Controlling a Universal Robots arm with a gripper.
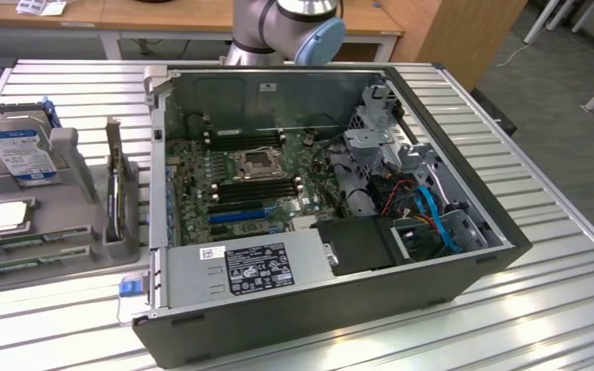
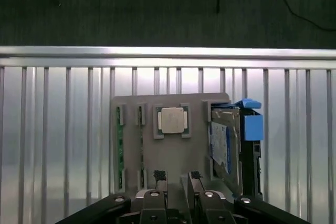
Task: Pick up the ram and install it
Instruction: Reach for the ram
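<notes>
Green ram (image 2: 119, 150) sits edge-up in grey holder (image 2: 173, 156); fingers (image 2: 195, 184) apart, empty, lined with CPU (image 2: 172, 120), so descent could miss thin stick.

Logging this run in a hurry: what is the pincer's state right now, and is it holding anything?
Pincer: open, holding nothing, above the grey parts holder where the ram sits.
</notes>
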